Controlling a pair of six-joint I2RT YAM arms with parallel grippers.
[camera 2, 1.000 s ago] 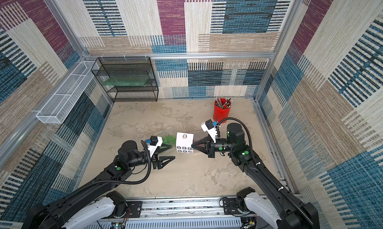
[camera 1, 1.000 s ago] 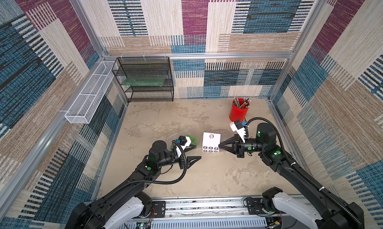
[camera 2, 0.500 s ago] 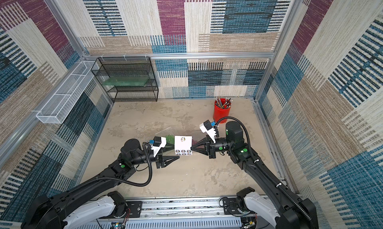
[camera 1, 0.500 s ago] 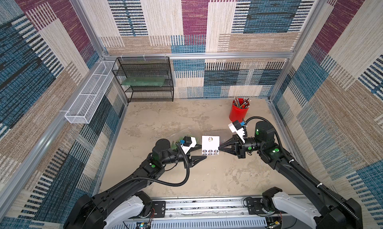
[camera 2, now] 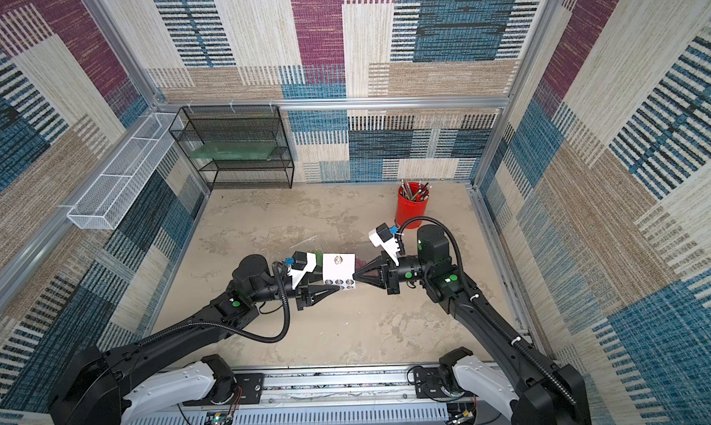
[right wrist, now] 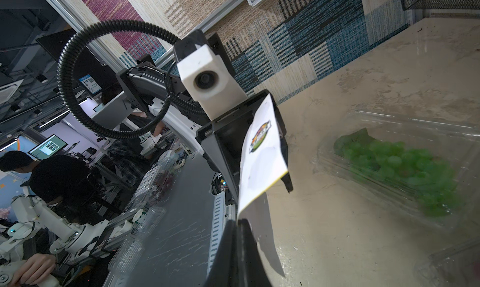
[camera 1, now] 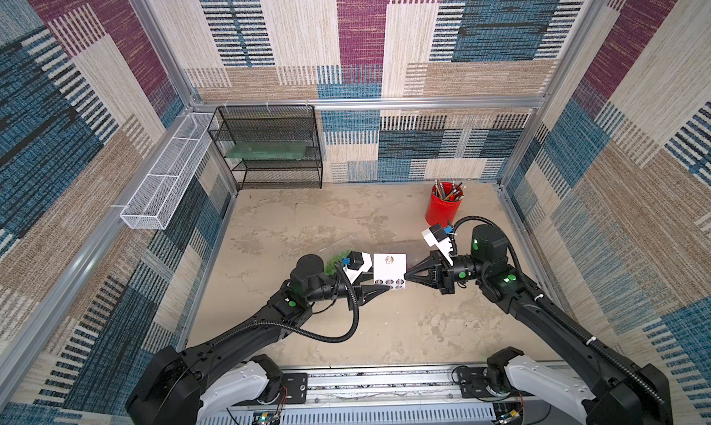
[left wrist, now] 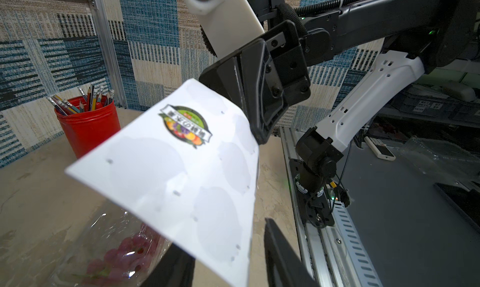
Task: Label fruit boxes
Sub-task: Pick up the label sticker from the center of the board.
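1. In both top views the right claw (camera 1: 406,279) is clamped on the right edge of the white sticker sheet (camera 1: 389,271) and holds it up over the bench (camera 1: 307,219). The left claw (camera 1: 386,287) sits at the sheet's lower left corner with its jaws apart. The green-grape punnet (camera 1: 331,263) lies on the bench by the left wrist, mostly hidden. A red pencil cup (camera 1: 442,209) stands near the back right corner.
2. In a top view the red-grape punnet (camera 2: 361,263) peeks out between the sheet and the right claw, down on the bench.
3. From the left wrist, the sheet (left wrist: 187,168) has one printed fruit sticker and several bare patches. The right claw (left wrist: 255,132) pinches its far edge. The left claw's fingers (left wrist: 280,257) stand either side of the near corner, not yet closed. The red-grape punnet (left wrist: 114,252) lies below the sheet.
4. From the right wrist, the sheet (right wrist: 262,155) hangs before the left claw (right wrist: 259,192), whose jaws are spread. The green-grape punnet (right wrist: 400,166) lies on the bench beyond.
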